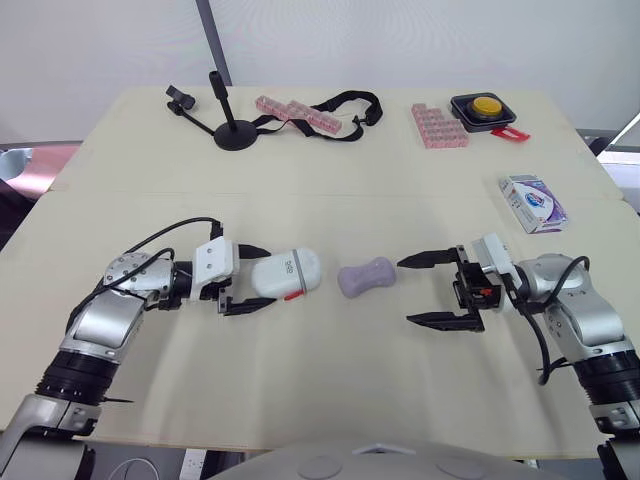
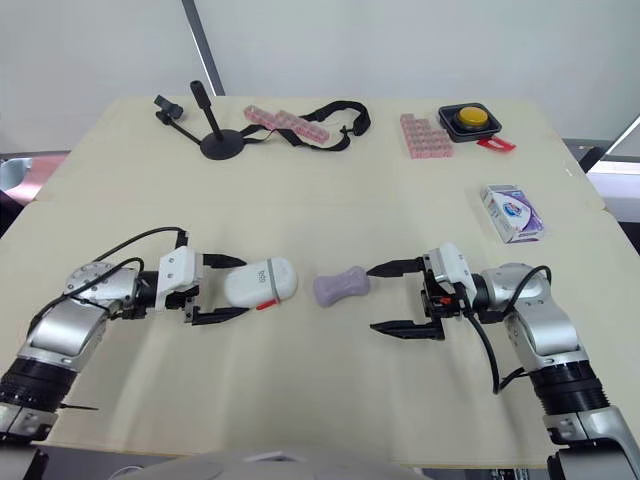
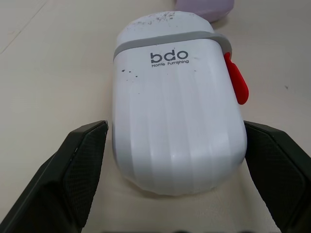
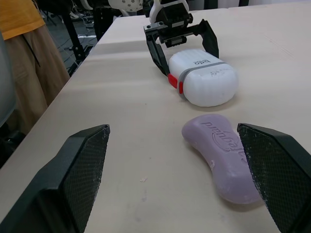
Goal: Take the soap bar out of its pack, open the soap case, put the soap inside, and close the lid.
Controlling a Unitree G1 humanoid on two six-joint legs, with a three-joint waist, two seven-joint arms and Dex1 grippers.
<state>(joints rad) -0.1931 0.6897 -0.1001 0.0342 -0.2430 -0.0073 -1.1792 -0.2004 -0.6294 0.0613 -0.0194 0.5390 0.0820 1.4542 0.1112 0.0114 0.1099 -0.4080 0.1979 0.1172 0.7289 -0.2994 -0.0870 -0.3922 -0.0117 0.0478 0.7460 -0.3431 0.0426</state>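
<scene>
The right pincer (image 1: 432, 290) hovers low over the near part of the desk (image 1: 320, 390), its two black fingers spread wide and holding nothing, tips pointing toward the soap bar (image 1: 366, 277). The soap bar is lilac, waisted in the middle, and lies bare on the desk between the two pincers, just beside the tip of the right pincer's upper finger. On its other side, near but apart, lies the soap case (image 1: 287, 273) – white, ribbed, with a grey band and a small red tab, its lid shut. The left pincer (image 1: 258, 277) is spread around the end of the case away from the soap, one finger on each side; whether the fingers touch it I cannot tell.

Farther back on the right lies the soap pack (image 1: 533, 203), a small white and purple box, well apart from the bar. Along the far edge are a black stand (image 1: 233, 125), two pink trays of little boxes (image 1: 298, 115), a black strap (image 1: 350, 103) and a yellow button (image 1: 485, 105). A person in an orange top (image 4: 17, 17) stands beside the desk.
</scene>
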